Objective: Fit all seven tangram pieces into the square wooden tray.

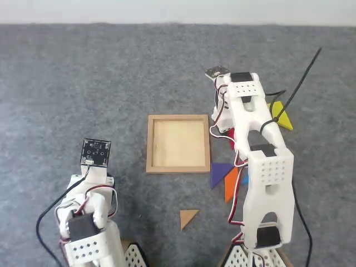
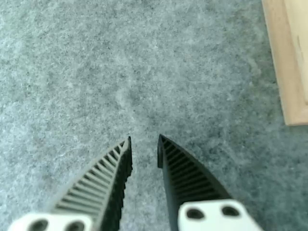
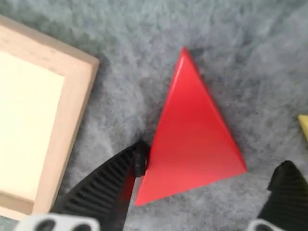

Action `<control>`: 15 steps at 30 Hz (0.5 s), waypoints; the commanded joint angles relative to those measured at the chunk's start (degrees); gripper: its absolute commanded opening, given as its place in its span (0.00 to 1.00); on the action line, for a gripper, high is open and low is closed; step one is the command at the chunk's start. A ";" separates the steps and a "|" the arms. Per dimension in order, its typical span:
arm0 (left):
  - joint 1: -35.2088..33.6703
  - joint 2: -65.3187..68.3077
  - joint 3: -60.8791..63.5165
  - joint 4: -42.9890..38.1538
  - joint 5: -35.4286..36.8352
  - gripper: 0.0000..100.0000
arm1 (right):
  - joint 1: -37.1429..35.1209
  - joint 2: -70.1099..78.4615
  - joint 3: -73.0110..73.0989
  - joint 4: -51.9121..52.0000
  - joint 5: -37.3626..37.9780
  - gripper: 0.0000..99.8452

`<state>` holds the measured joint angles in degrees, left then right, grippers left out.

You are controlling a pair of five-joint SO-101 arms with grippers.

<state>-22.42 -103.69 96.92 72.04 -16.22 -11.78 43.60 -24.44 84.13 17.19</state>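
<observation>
Red triangle [image 3: 192, 134]: lay flat on the grey carpet [image 1: 83, 83], just beside the tray's outer rim but apart from it.
Square wooden tray [image 1: 178, 117]: sat mid-table between the two arms, a raised pale rim around a smooth, lighter floor.
Right gripper [image 3: 214, 166]: jaws spread wide astride the red triangle. One ribbed black finger [image 3: 115, 178] was right at its tray-side edge, the other past its far corner.
Nearby pieces: a purple triangle [image 1: 218, 173] and an orange piece [image 1: 231, 182] lay by the tray's near corner, partly under the right arm [image 1: 270, 178]. A yellow piece [image 1: 282, 115] lay beyond that arm, and a small tan triangle [image 1: 188, 217] lay alone nearer the arm bases.
Left gripper [image 2: 144, 139]: serrated jaws slightly parted over bare carpet, gripping nothing, with the tray's corner off to one side.
Surface: coarse, fuzzy weave.
</observation>
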 commanded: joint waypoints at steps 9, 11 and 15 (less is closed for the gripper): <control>0.18 -0.70 -0.48 0.35 0.35 0.09 | -0.31 -0.04 -0.18 1.27 -0.18 0.27; 0.18 -0.70 -0.48 0.35 0.35 0.09 | -0.31 -0.04 -0.18 1.27 -0.18 0.27; 0.18 -0.70 -0.48 0.35 0.35 0.09 | -0.31 -0.31 -0.18 1.54 -0.18 0.27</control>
<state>-22.42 -103.69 96.92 72.04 -16.22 -11.43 43.60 -24.70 84.13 17.19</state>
